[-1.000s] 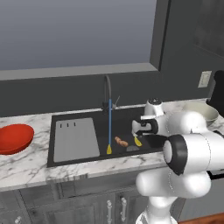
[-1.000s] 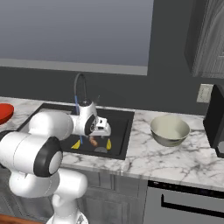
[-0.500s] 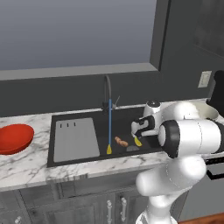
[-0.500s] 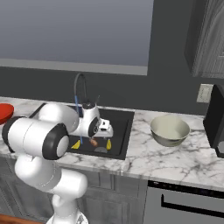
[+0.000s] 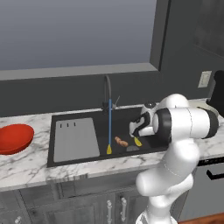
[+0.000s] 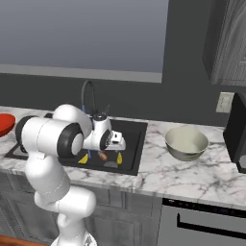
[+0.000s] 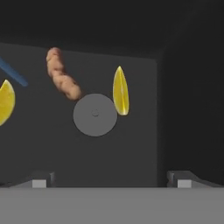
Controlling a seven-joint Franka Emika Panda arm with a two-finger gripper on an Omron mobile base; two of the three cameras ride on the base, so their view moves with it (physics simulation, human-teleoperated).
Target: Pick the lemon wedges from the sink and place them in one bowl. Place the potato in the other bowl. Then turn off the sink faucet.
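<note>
Gripper (image 7: 112, 177) wide open, holding nothing, over the black sink (image 5: 83, 155). On the sink floor: potato (image 7: 62, 79) touching the round drain (image 7: 95, 114), one lemon wedge (image 7: 120, 91) just beside the drain, second wedge (image 7: 6, 103) beyond the potato. Water stream (image 5: 109, 123) runs from faucet (image 5: 107, 89). Red bowl (image 5: 13, 138) on the counter left of the sink, grey-beige bowl (image 6: 186, 142) to its right.
</note>
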